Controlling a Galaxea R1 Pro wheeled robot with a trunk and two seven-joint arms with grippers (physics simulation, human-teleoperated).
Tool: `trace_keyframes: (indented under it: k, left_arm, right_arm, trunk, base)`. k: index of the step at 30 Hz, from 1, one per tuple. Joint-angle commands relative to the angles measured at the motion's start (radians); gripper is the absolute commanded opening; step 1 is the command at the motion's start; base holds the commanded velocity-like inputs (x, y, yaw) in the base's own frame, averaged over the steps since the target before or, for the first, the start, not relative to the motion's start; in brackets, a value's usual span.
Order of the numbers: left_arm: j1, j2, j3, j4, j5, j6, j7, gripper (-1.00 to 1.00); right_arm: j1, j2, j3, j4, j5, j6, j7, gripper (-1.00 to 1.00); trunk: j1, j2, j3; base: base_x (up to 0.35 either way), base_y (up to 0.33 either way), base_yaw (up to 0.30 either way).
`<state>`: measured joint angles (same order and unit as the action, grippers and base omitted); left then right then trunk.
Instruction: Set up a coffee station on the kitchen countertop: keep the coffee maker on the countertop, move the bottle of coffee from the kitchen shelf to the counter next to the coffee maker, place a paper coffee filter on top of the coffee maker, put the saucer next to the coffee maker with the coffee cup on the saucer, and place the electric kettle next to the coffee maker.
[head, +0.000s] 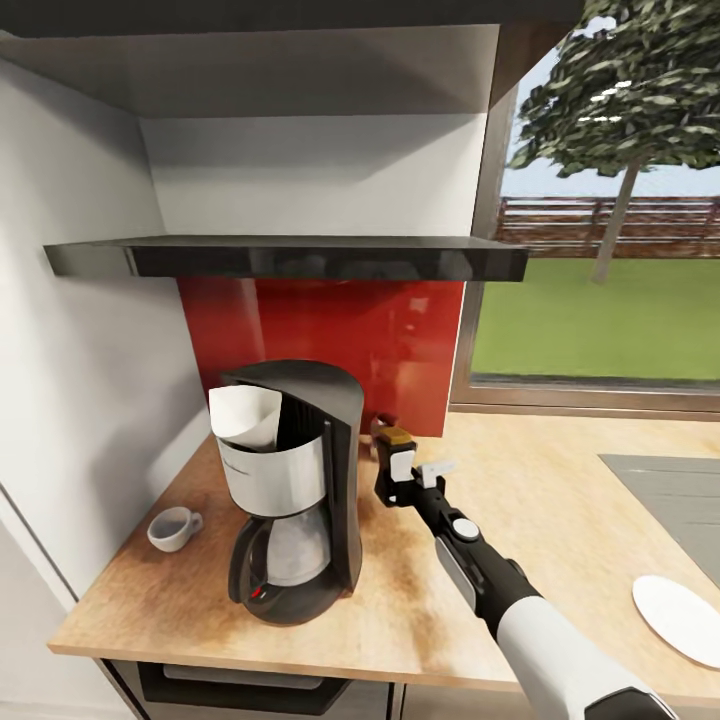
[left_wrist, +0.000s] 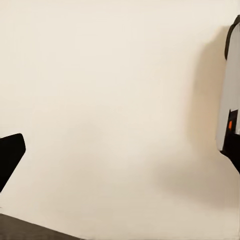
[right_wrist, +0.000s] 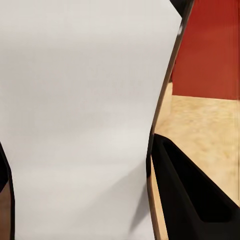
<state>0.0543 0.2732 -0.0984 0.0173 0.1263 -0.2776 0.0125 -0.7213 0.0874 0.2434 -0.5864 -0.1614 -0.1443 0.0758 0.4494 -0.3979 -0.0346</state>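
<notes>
Bottle of coffee (head: 397, 450) clamped in right claw (head: 400, 478), beside coffee maker (head: 290, 490)

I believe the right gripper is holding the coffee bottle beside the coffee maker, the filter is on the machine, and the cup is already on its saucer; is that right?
Not quite: in the head view the coffee cup stands on the bare countertop left of the coffee maker, while the saucer lies far to the right. The rest holds: the right gripper grips the bottle of coffee, and the paper coffee filter sits on the machine.
</notes>
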Motion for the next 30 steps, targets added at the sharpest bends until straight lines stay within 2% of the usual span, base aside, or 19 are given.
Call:
trace_keyframes:
  k: [1, 6, 12, 19, 30]
  left_arm:
    - [-0.001, 0.000, -0.010, 0.001, 0.009, 0.019, 0.001, 1.00]
    - [-0.001, 0.000, -0.010, 0.000, 0.009, 0.048, 0.001, 1.00]
    - [-0.001, 0.000, -0.011, 0.001, 0.009, 0.052, 0.001, 1.00]
    - [-0.001, 0.000, -0.009, 0.001, 0.009, 0.052, 0.001, 1.00]
    - [-0.001, 0.000, -0.008, 0.001, 0.009, 0.052, 0.001, 1.00]
  right_arm:
    - [-0.001, -0.003, 0.002, 0.000, -0.012, -0.004, 0.002, -1.00]
    - [-0.001, -0.006, -0.003, -0.001, -0.013, -0.005, 0.001, -1.00]
    - [-0.001, -0.006, -0.065, -0.002, -0.013, -0.003, 0.002, -1.00]
    - [-0.001, -0.005, -0.075, -0.003, -0.012, -0.003, 0.001, -1.00]
    - [-0.001, -0.003, -0.073, -0.004, -0.012, -0.003, 0.001, -1.00]
  trunk:
    - [0.001, -0.002, -0.002]
    - [0.001, -0.002, -0.002]
    - [0.001, -0.002, -0.002]
    - [0.001, -0.002, -0.002]
    - [0.043, -0.079, -0.036]
  base:
    - [0.000, 0.000, 0.000]
    - [0.000, 0.000, 0.000]
    - [0.000, 0.000, 0.000]
    - [0.000, 0.000, 0.000]
    - [0.000, 0.000, 0.000]
